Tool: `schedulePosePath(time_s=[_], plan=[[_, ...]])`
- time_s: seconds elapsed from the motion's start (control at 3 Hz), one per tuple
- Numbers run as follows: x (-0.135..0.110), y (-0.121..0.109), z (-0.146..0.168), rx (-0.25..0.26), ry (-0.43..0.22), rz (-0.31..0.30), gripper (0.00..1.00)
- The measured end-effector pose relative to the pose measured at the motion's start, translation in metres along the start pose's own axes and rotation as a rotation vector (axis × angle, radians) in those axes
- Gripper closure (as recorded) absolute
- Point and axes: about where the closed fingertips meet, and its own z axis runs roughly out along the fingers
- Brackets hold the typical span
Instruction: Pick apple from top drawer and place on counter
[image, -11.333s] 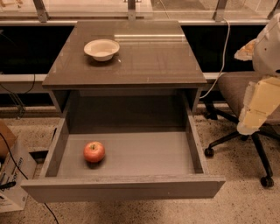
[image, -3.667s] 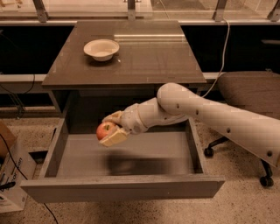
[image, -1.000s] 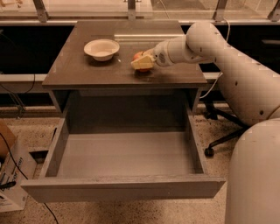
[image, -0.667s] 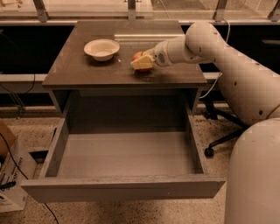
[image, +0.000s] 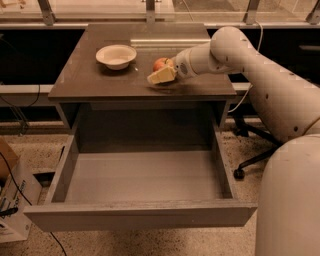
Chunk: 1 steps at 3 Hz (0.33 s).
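The apple, red with yellowish patches, is on the counter, to the right of its middle. My gripper is open at the apple, reaching in from the right; its near cream finger lies across the apple's front. The top drawer is pulled fully open below the counter, and its grey floor holds nothing.
A cream-white bowl stands on the counter to the left of the apple. My white arm fills the right side. An office chair base stands on the floor to the right, and a cardboard box at the lower left.
Since a second ago the gripper at the apple has barely moved. Earlier still, the apple was lifted out of the drawer and carried up to the counter.
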Motion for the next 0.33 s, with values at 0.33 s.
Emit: schedulePosePath(time_s=[0.33], plan=[[0.0,0.0,0.0,0.0,0.0,0.0,0.0]])
